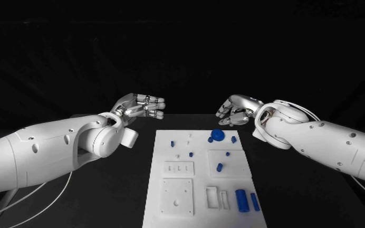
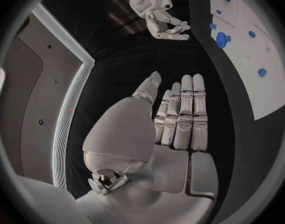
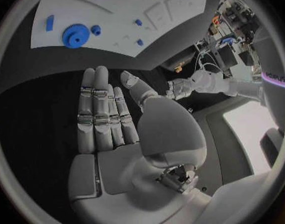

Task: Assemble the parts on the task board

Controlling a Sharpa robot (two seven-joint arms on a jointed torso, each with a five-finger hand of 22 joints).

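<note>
While the black counter (image 1: 304,196) is carrying everything, the two white arms are reaching over it from both sides, the left arm (image 1: 53,151) coming in low from one edge and the right arm (image 1: 323,143) from the other. Between them the white task board (image 1: 179,149) is lying flat in the middle of the counter, long and narrow, running away from the robot. The left hand (image 1: 143,105) is hovering above the counter just beyond the far left corner of the board, apart from it; in the left wrist view its fingers (image 2: 187,114) are stretching out straight, side by side, holding nothing. The right hand (image 1: 238,109) is hanging near the far right corner of the board, also not touching it, and in the right wrist view its fingers (image 3: 95,109) are lying flat and extended in the same way, with nothing in them. On the board, two long blue cylinders (image 1: 247,200) are resting side by side near the close right corner. A round blue gear (image 1: 218,133) is sitting at the far end of the board, near the right hand. Several small blue pegs (image 1: 220,167) are standing spread over the middle and far part of the board, well apart from one another.
</note>
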